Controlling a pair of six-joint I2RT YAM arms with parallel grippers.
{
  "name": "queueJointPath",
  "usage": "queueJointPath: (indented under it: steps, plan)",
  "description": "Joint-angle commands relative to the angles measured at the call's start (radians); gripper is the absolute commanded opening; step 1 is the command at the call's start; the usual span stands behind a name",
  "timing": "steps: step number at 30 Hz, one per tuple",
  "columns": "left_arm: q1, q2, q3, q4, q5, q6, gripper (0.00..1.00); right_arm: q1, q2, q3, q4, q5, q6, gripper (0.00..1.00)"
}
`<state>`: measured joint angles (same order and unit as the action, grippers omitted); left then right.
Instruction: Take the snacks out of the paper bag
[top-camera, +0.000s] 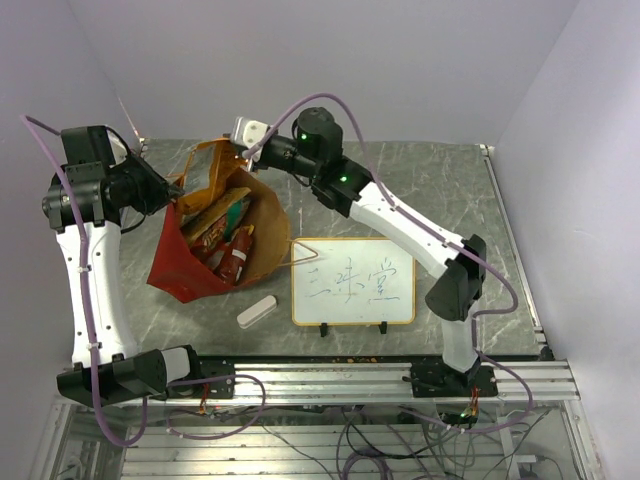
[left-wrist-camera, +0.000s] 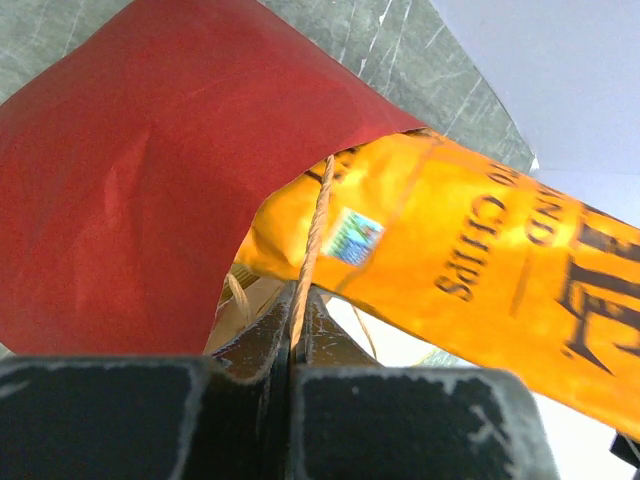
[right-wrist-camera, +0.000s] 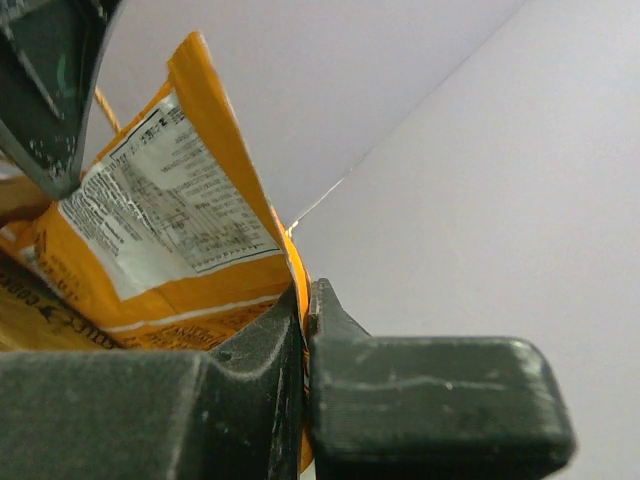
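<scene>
**A:** The snacks (top-camera: 226, 240): where are they, working out from the fingers?

**B:** The right fingers (right-wrist-camera: 400, 400) are clenched on the edge of the large orange bag (right-wrist-camera: 160, 220), with its printed label side toward that wrist camera. Seen from above, the orange bag is held up at the far rim of the paper bag (top-camera: 175, 265), partly out of its mouth.

**A:** And the other arm?

**B:** The left fingers (left-wrist-camera: 262, 340) are pinched tight on a thin twine handle (left-wrist-camera: 315, 230) at the paper bag's left rim. The bag's red outside fills the left part of that view.

**A:** The remaining packets?

**B:** The smaller packets (top-camera: 238, 258), red and yellow, lie inside the bag against the brown lining. The bag sits on the left of the grey tabletop (top-camera: 440, 190).

**A:** Anything beside it?

**B:** A framed whiteboard (top-camera: 353, 280) with writing lies just to its right. A small white eraser (top-camera: 257, 311) lies near the bag's front edge.
</scene>
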<state>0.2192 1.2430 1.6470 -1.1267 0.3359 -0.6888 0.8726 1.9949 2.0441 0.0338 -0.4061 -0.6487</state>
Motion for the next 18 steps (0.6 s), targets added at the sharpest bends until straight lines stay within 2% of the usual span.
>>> queueJointPath:
  steps: [1, 18]
  plan:
    - [0.013, -0.036, -0.009, 0.017, -0.002, -0.006, 0.07, -0.003, -0.087, 0.039, 0.063, 0.035, 0.046, 0.00]
    - [0.016, -0.053, -0.024, 0.002, -0.003, 0.009, 0.07, -0.003, -0.191, 0.082, 0.043, 0.108, 0.096, 0.00]
